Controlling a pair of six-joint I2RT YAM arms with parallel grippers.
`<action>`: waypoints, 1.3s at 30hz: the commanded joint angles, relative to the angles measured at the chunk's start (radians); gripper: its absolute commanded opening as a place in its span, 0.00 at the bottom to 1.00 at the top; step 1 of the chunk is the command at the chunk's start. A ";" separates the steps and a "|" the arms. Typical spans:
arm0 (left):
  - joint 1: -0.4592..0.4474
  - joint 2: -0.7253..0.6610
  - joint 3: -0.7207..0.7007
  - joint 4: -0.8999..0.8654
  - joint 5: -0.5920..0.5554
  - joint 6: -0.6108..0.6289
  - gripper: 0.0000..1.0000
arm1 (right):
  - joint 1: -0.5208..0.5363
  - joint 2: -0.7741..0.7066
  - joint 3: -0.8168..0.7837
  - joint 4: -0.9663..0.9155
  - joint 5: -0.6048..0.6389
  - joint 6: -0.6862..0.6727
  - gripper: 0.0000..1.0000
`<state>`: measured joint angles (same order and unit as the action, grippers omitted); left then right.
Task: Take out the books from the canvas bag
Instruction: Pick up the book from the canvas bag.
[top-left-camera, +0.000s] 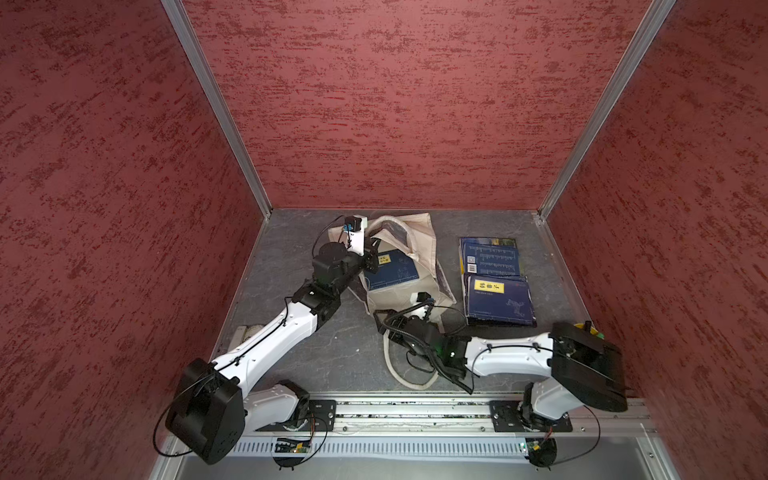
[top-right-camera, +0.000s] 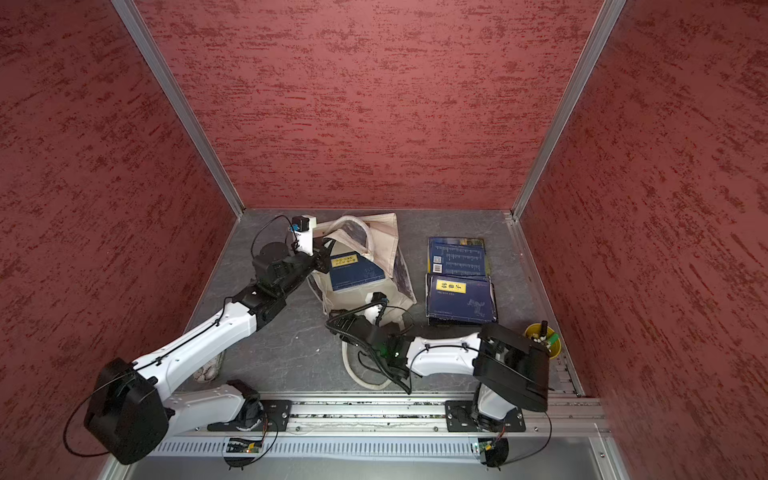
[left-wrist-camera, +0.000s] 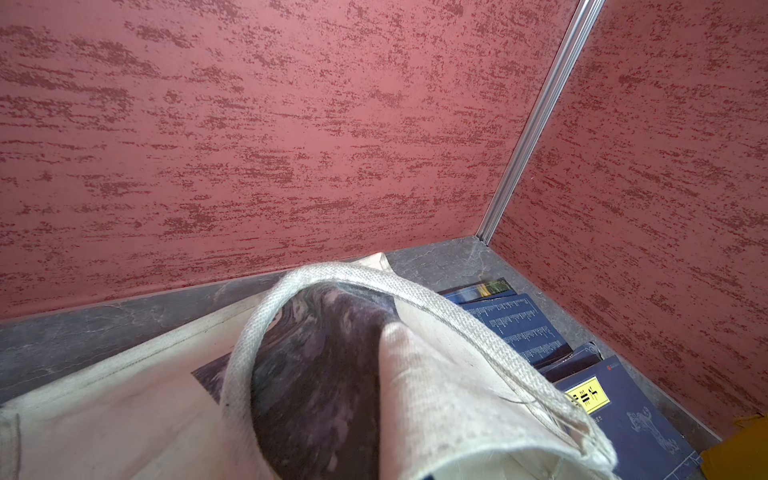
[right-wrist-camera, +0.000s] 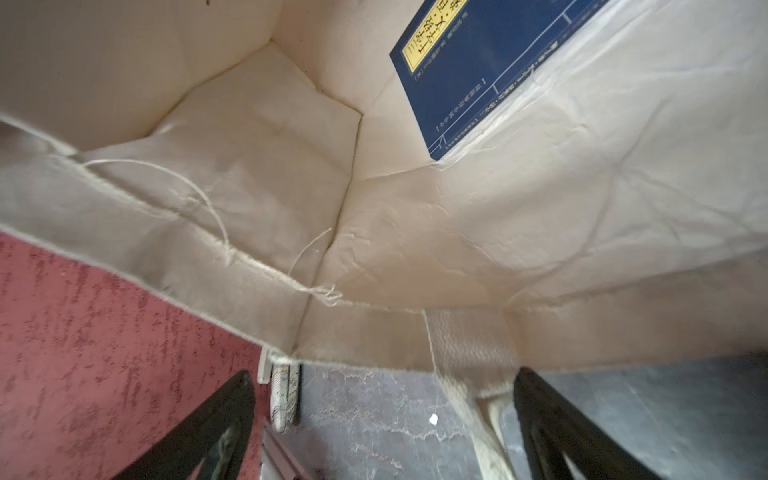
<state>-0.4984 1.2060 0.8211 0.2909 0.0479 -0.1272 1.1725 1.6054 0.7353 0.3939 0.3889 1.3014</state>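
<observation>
The cream canvas bag (top-left-camera: 419, 237) lies on the grey table with its mouth held open. One navy book (top-left-camera: 392, 272) with a yellow label lies inside it, also seen in the right wrist view as the book (right-wrist-camera: 490, 70). My left gripper (top-left-camera: 371, 259) is shut on the bag's rim at the far left and holds it up. In the left wrist view the canvas (left-wrist-camera: 436, 395) hides the jaws. My right gripper (right-wrist-camera: 384, 415) is open just in front of the bag's near rim, with nothing between its fingers. More navy books (top-left-camera: 498, 301) lie stacked right of the bag.
A small yellow bucket (top-right-camera: 542, 338) stands at the table's right edge behind the right arm. One loop handle (top-left-camera: 399, 374) of the bag trails on the table under the right wrist. A rolled cloth (top-right-camera: 208, 368) lies by the left wall. Red walls close three sides.
</observation>
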 joint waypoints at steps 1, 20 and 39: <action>-0.002 -0.017 0.018 0.033 0.024 -0.018 0.00 | -0.062 0.046 0.039 0.087 -0.025 0.011 0.98; -0.021 -0.029 -0.003 0.063 0.091 -0.012 0.00 | -0.249 0.392 0.258 0.088 -0.143 0.152 0.95; -0.049 -0.041 -0.004 0.053 0.160 0.007 0.00 | -0.352 0.584 0.323 0.196 -0.063 0.269 0.89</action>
<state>-0.5381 1.2022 0.8124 0.2932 0.1608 -0.1177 0.8421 2.1220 1.0710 0.6304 0.2775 1.5337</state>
